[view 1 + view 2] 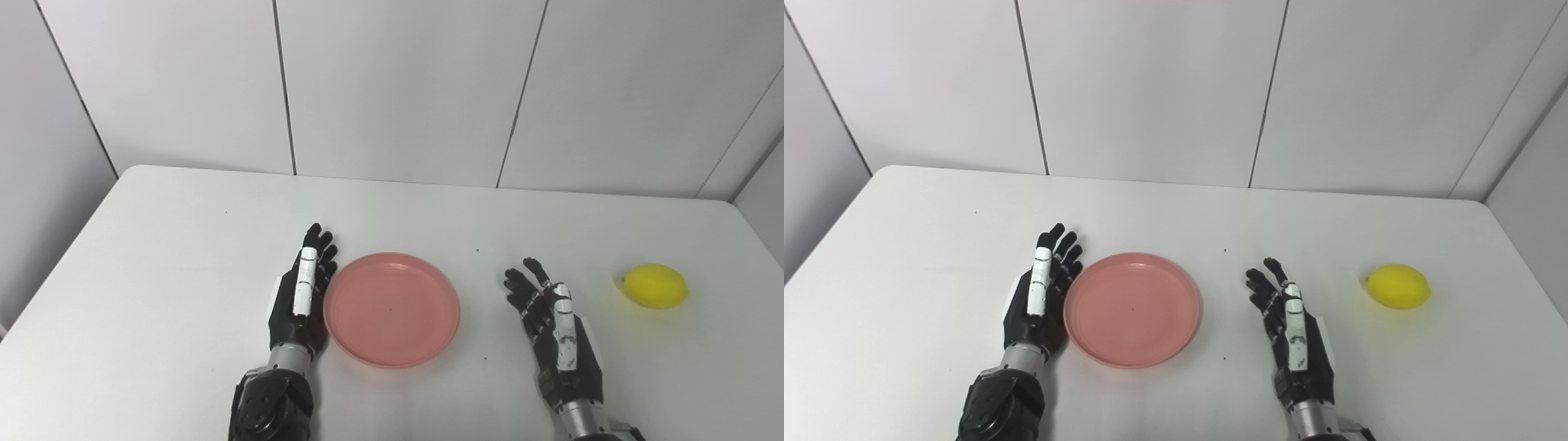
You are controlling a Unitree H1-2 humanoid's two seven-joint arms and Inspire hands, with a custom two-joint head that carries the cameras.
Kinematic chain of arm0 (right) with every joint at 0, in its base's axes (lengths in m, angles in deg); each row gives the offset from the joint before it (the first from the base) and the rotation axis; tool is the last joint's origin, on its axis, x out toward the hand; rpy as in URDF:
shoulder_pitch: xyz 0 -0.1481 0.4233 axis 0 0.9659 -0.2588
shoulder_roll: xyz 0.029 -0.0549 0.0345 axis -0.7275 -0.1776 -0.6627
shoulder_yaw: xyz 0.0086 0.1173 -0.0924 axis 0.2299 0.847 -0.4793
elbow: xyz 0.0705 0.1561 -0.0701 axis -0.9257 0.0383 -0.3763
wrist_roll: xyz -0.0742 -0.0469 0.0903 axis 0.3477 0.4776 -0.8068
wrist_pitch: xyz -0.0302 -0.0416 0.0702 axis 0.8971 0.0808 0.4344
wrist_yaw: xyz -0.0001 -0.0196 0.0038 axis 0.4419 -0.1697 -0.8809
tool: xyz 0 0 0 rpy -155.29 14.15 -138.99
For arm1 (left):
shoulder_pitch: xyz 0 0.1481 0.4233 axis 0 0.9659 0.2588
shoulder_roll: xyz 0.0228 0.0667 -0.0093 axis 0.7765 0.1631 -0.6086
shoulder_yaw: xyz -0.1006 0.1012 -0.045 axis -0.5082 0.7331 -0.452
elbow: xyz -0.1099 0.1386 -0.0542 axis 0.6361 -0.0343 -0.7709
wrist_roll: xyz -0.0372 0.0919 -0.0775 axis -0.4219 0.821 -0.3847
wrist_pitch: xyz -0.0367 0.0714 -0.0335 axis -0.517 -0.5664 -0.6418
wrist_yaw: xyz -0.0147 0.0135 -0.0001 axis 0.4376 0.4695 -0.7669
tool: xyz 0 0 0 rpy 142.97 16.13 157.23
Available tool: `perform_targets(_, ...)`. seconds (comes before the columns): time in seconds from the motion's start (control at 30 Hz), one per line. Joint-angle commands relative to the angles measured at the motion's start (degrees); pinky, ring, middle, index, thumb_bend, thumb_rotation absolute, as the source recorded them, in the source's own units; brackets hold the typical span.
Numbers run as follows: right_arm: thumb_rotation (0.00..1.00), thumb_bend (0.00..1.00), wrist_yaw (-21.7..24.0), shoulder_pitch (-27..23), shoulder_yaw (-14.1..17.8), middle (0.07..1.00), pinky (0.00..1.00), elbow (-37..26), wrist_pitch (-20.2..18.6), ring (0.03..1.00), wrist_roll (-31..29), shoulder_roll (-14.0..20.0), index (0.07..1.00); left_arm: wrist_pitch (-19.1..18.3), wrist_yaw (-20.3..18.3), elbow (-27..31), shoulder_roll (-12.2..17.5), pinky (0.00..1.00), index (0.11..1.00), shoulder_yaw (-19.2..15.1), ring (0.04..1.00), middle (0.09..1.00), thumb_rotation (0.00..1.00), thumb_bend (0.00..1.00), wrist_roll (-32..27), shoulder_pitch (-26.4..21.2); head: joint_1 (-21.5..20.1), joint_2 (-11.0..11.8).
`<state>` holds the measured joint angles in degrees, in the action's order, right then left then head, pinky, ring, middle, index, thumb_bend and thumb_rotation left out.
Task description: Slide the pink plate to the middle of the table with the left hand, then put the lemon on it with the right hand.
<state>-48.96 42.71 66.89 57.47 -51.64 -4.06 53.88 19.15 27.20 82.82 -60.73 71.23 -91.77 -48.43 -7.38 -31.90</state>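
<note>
A round pink plate (392,309) lies flat and empty on the white table (184,245), near the middle front. My left hand (302,297) stands on its edge, fingers straight, right against the plate's left rim; it is open and holds nothing. A yellow lemon (655,286) lies on the table at the right, apart from the plate. My right hand (554,327) is open and empty, fingers apart, on the table between the plate and the lemon, touching neither. The same scene shows in the right eye view, with the plate (1132,309) and lemon (1398,286).
Grey wall panels (398,86) stand behind the table's far edge. The table's right edge runs close to the lemon. A few small dark specks dot the tabletop.
</note>
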Motion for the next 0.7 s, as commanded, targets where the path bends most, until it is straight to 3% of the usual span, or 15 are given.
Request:
perform_targets(0.0, 0.99, 0.71, -0.4, 1.3, -0.5, 0.821, 0.91, 1.8, -0.6, 0.868, 0.2, -1.1, 0.892, -1.0, -0.5, 0.5, -0.7, 1.00, 0.942, 0.1, 0.965, 0.958, 0.81, 0.64, -1.1, -0.9, -0.7, -0.2)
perform_targets(0.3, 0.96, 0.73, -2.1, 1.0, -1.2, 0.803, 0.88, 1.6, -1.2, 0.843, 1.4, -2.5, 0.871, -1.7, -1.7, 1.5, 0.5, 1.00, 0.943, 0.0, 0.977, 0.971, 0.82, 0.61, -2.5, -0.7, -5.0, -0.9)
perform_targets(0.67, 0.94, 0.74, -2.2, 0.8, -1.8, 0.806, 0.88, 1.6, -1.1, 0.840, 1.4, -2.9, 0.871, -2.2, -2.4, 2.4, 1.1, 1.00, 0.949, 0.4, 0.978, 0.958, 0.81, 0.61, -2.6, -0.2, -6.8, -1.0)
